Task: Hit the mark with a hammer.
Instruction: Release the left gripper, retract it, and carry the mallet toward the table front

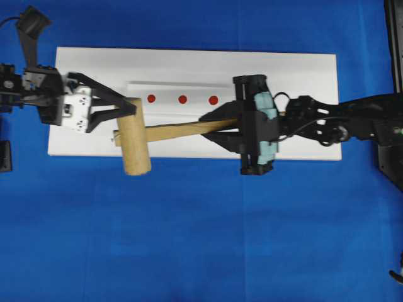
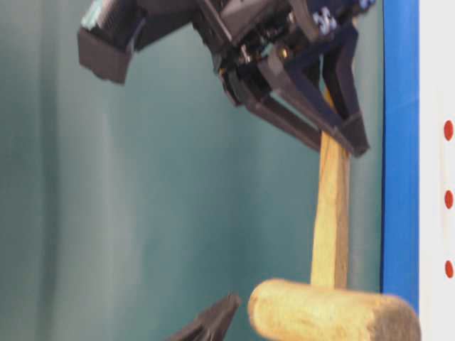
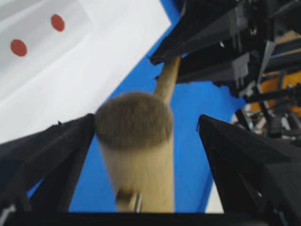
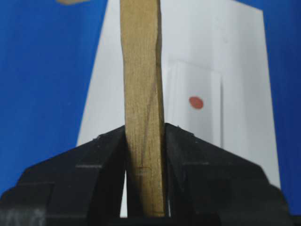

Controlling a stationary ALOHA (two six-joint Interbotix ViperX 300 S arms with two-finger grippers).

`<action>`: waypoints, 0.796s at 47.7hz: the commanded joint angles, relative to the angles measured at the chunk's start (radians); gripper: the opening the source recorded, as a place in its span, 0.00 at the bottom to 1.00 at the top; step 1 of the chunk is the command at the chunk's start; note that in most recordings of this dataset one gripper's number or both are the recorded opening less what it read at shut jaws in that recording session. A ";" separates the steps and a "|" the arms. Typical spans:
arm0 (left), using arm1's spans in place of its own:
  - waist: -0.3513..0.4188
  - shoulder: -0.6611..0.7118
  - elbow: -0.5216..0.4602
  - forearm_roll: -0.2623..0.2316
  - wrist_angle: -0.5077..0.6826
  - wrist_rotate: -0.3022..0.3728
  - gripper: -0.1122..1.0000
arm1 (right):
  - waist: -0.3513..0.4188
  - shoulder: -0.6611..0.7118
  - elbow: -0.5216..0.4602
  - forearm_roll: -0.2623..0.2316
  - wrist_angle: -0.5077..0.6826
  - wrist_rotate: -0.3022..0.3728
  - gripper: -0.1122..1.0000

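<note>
The hammer is a light wooden mallet; its thick head [image 1: 135, 135] hangs over the front edge of the white block [image 1: 189, 63], left of three red marks [image 1: 182, 99]. My right gripper [image 1: 217, 123] is shut on the flat handle [image 4: 141, 70], with both fingers pressed to its sides [image 4: 145, 136]. My left gripper [image 1: 126, 107] is open, its jaws standing wide on either side of the blurred head [image 3: 134, 127], with blue cloth showing between the head and the right finger [image 3: 235, 155]. One red mark [image 4: 196, 102] shows right of the handle.
Blue cloth [image 1: 201, 239] covers the table around the white block. A raised white strip [image 1: 182, 85] carries the marks. Dark equipment stands at the right edge [image 1: 393, 38], and a black part sits at the left edge [image 1: 5, 157].
</note>
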 commanded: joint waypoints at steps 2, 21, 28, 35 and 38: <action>0.002 -0.075 0.023 0.003 0.011 0.015 0.89 | 0.000 -0.072 0.031 0.028 -0.003 0.005 0.18; 0.020 -0.302 0.117 0.003 0.210 0.206 0.89 | 0.003 -0.170 0.117 0.080 -0.003 0.005 0.18; 0.035 -0.337 0.133 0.005 0.235 0.321 0.89 | 0.003 -0.170 0.117 0.101 -0.003 0.006 0.18; 0.049 -0.344 0.137 0.006 0.236 0.456 0.88 | 0.005 -0.170 0.110 0.143 -0.008 0.011 0.18; 0.049 -0.342 0.137 0.006 0.236 0.529 0.88 | 0.012 -0.170 0.107 0.172 -0.008 0.020 0.18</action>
